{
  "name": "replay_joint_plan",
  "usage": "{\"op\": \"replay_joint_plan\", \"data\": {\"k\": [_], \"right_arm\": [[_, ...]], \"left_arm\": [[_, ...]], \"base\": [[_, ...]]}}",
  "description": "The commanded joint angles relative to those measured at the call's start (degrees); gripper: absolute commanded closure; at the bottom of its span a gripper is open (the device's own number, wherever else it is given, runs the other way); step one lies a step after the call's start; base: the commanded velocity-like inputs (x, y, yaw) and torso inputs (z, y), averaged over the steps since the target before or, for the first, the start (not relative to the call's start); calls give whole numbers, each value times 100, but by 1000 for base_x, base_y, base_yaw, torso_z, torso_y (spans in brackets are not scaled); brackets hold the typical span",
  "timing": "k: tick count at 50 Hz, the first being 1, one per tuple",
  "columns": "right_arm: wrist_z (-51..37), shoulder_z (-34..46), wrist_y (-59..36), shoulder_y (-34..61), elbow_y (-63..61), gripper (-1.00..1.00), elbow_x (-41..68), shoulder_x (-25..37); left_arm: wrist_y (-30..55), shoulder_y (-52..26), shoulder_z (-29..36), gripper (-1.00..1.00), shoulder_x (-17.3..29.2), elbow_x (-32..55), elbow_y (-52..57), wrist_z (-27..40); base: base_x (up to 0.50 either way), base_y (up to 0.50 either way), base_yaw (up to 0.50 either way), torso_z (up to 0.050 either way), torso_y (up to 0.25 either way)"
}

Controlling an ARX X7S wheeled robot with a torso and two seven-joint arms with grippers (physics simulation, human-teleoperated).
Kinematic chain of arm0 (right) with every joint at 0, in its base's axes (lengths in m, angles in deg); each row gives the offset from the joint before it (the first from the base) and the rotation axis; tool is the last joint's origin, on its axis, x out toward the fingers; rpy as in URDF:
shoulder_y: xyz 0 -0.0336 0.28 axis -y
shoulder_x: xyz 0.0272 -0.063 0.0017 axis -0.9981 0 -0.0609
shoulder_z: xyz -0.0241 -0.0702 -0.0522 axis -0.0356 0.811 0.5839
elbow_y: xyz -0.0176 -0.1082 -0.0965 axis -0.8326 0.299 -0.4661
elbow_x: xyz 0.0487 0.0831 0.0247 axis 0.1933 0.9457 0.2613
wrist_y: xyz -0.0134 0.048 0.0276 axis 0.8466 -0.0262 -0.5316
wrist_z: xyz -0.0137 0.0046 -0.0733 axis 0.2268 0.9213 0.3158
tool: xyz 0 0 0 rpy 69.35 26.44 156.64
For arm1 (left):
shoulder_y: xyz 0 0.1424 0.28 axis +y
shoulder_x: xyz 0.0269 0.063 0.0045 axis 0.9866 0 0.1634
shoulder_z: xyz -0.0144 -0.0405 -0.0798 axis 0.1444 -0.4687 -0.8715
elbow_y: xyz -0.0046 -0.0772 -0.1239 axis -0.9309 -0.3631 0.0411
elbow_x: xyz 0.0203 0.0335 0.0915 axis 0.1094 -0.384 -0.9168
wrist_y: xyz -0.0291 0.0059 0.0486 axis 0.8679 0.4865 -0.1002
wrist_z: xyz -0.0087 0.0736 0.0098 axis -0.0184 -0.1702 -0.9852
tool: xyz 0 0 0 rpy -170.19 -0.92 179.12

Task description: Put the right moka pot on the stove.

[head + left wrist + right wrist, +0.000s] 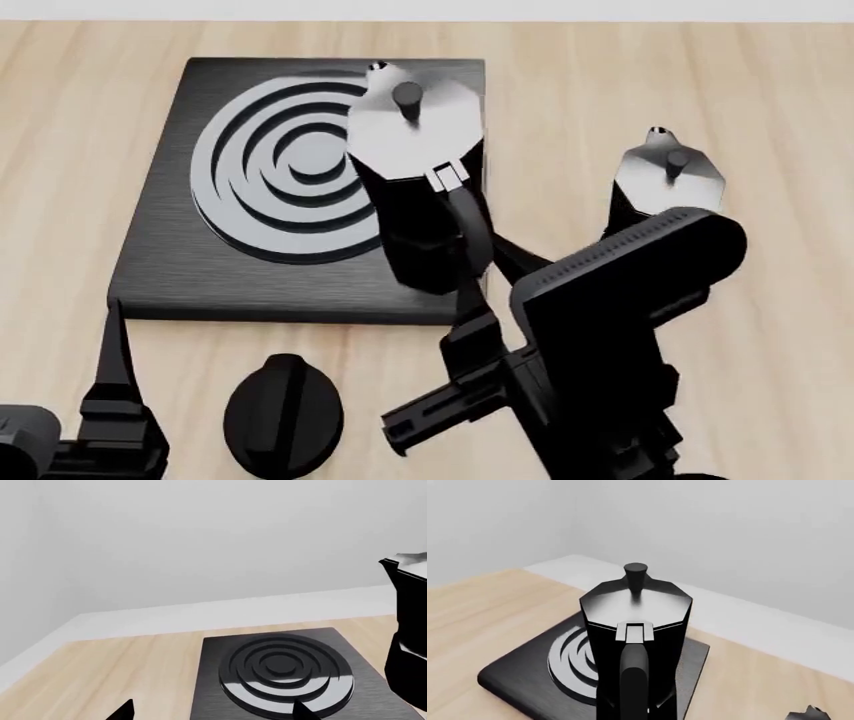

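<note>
Since my right gripper (470, 262) is clamped on the handle of the left moka pot (411, 170) over the stove (154, 270)'s right edge, placement's underway, so next I'd nudge it left over the burner (287, 170) and lower; left gripper (114, 400) idles open.

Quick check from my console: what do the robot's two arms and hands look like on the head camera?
Both are matte black throughout. The right arm is a chunky boxy housing with a ribbed top edge and blocky brackets leading to the right hand, whose fingers are slim and dark. The left hand shows a thin tapering black finger on a stepped block. No cables, markings or colour accents are visible.
</note>
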Motion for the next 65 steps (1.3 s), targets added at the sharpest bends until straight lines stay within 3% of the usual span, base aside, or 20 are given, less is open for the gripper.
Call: {"op": "replay_joint_plan", "data": {"k": [1, 44, 65], "right_arm": [[157, 343, -35, 576, 338, 100, -322, -246], [745, 1110, 708, 1772, 2384, 100, -952, -1252], [1152, 1390, 1578, 2225, 4057, 100, -1340, -1819]], "left_arm": [[-27, -4, -14, -100, 10, 33, 1, 3], [-195, 11, 62, -100, 69, 38, -30, -15], [-328, 40, 90, -100, 86, 73, -76, -65]], "base": [[0, 0, 0, 0, 0], [0, 0, 0, 0, 1], [0, 0, 0, 0, 1]]}}
